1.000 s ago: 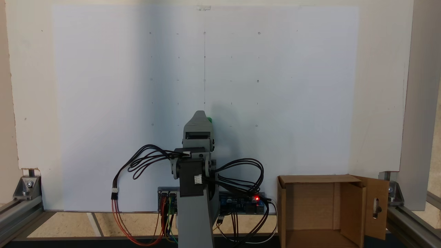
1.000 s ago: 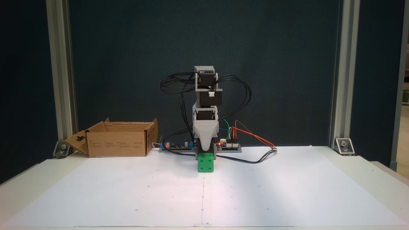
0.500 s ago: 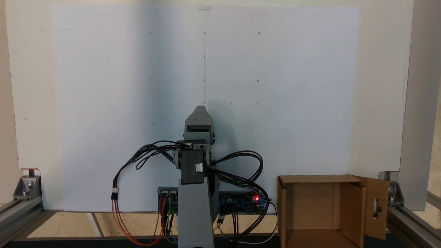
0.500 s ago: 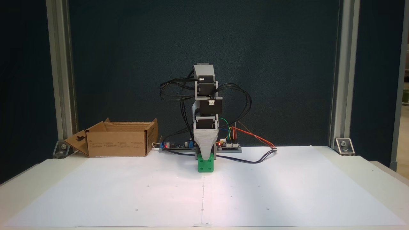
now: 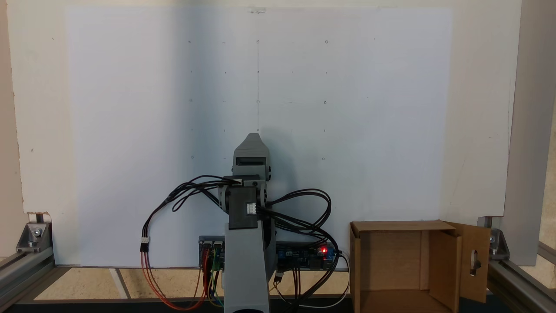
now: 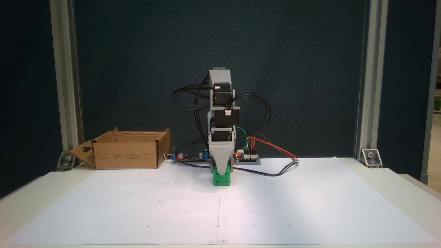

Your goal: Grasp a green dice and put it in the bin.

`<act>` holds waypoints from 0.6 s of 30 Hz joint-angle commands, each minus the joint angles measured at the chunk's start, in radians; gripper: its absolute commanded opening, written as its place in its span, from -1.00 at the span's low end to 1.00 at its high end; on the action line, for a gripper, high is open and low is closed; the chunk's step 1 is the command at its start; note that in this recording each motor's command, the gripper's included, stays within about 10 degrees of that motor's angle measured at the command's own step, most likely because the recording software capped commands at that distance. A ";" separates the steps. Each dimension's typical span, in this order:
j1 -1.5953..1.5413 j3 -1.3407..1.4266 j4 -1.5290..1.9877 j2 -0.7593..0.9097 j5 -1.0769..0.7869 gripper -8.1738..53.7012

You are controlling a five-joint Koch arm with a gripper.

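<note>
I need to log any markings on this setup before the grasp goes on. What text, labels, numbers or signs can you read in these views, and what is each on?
None can be read.
Cardboard box: rows of small dark print on its front side, too small and blurred to read.
White paper sheet: dots, short ticks and one thin line, no words or numbers.
Green dice: recessed pips, no writing.
Circuit boards: any markings too small to tell.

Even, fairly bright light is falling on the white paper (image 5: pixel 347 108), with a soft shadow darkening its left half. In the other fixed view the dark backdrop (image 6: pixel 137 69) is staying dim, and both pictures are looking sharp.
</note>
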 commanded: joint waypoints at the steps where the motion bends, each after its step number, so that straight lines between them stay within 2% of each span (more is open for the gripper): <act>1: 0.005 -0.015 -0.012 -0.017 0.043 0.68; 6: 0.015 -0.015 -0.020 -0.112 0.043 0.66; 18: 0.043 -0.003 -0.021 -0.138 0.043 0.65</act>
